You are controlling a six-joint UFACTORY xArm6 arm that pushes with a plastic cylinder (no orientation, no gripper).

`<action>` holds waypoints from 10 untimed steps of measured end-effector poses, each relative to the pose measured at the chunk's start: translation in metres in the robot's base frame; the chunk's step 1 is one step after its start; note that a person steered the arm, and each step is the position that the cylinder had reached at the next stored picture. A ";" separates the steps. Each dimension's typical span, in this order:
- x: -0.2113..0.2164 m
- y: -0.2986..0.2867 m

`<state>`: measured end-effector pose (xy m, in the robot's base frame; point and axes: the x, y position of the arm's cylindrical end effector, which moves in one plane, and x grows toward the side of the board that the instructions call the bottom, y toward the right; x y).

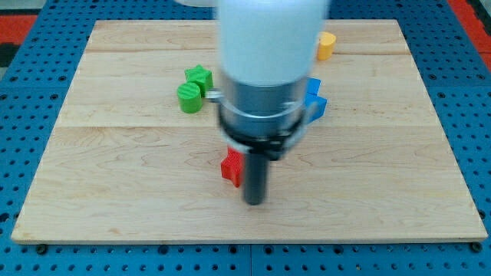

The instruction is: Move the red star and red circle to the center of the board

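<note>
Look near the middle of the board (115,176) and you will see a red block (230,167). It sits a little toward the view's bottom from the center. Only part of it shows, because the dark rod stands in front of its right side. It has pointy edges, so it may be the red star, but you cannot tell for sure. You cannot see a red circle anywhere; the arm (268,69) covers a big part of the board.

My tip (255,202) rests on the wood just to the right of the red block and a bit lower in the view. It is right beside the block, maybe touching it. There is no claw here, only the rod, so there is nothing to spread or pinch.

Farther up, to the view's left of the arm, you see a green star (199,77) and a green round block (189,97) touching each other. On the arm's right side a blue block (314,101) peeks out. Near the view's top sits a yellow block (327,45).

There are no boxes or bowls; all blocks lie flat on the wood.
</note>
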<state>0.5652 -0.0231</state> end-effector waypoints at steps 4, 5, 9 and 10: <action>-0.011 -0.050; 0.008 -0.012; -0.041 0.003; -0.047 0.023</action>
<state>0.5179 -0.0004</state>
